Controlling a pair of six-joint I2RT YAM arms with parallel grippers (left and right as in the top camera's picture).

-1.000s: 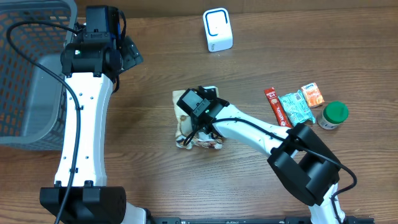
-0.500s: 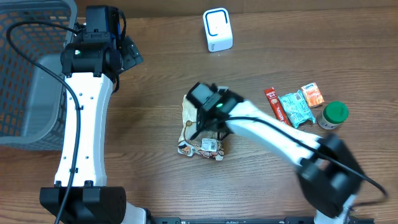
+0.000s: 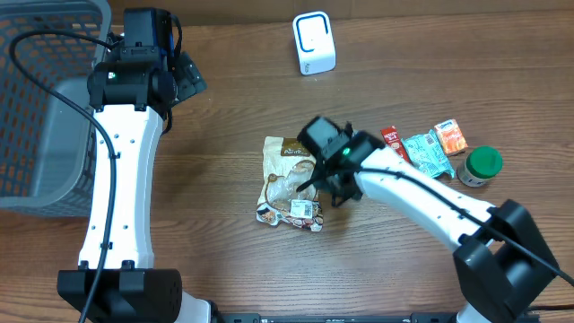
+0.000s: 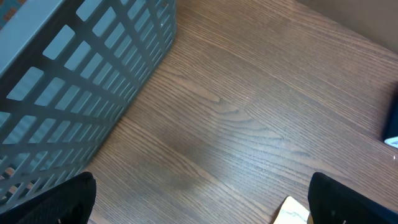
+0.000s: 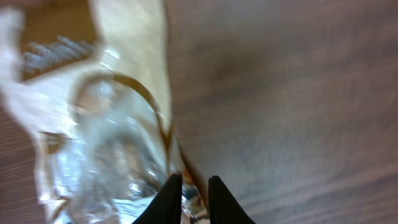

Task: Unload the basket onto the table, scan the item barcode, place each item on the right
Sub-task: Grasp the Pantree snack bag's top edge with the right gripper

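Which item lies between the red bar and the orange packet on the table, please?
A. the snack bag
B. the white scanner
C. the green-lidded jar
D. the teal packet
D: in the overhead view the teal packet has the red bar on one side and the orange packet on the other.

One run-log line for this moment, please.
snack bag: flat on table | right hand: nearly closed, empty, above table off bag's right side | left hand: open, beside basket | white scanner: untouched
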